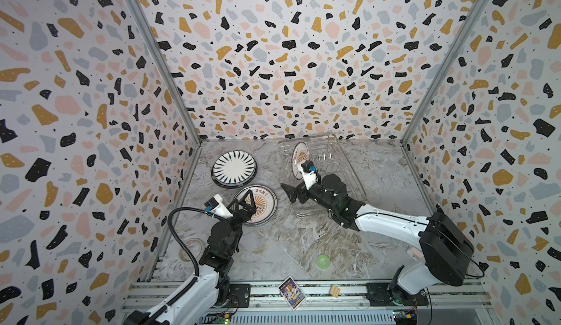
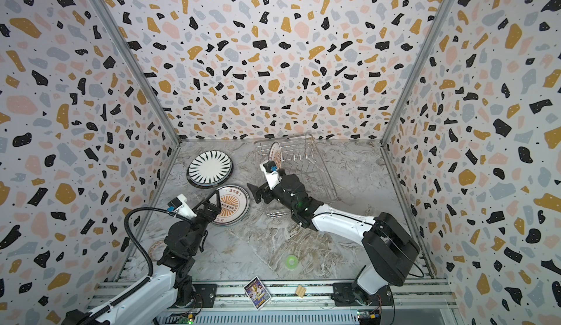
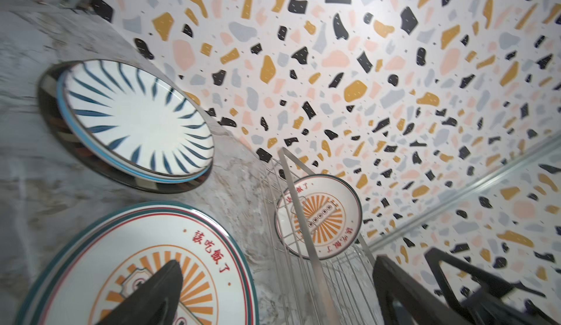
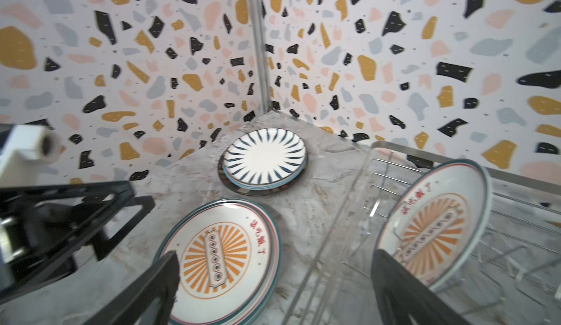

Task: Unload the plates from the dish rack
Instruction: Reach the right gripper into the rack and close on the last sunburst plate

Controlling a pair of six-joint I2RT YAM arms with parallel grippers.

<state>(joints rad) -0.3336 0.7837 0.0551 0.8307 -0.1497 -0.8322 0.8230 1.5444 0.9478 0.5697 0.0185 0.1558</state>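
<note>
plate (image 1: 299, 155): we see just one in the rack (image 1: 346, 165). the desk (image 1: 303, 241) carries that rack at the back, right of middle. a striped stack (image 1: 233, 167) lies back left, with a sunburst stack (image 1: 266, 204) just in front of it. the plate stands on edge at the rack's far left end, leaning a little, face turned left and frontward, its edge line running front to back. the right tool (image 1: 295, 188), spread wide and empty, sits just outside the rack's left side, with the plate beyond it and slightly right; we judge this arm the nearer. the left tool (image 1: 246, 202), also spread and holding nothing, hangs over the sunburst stack, well apart from the rack.
</note>
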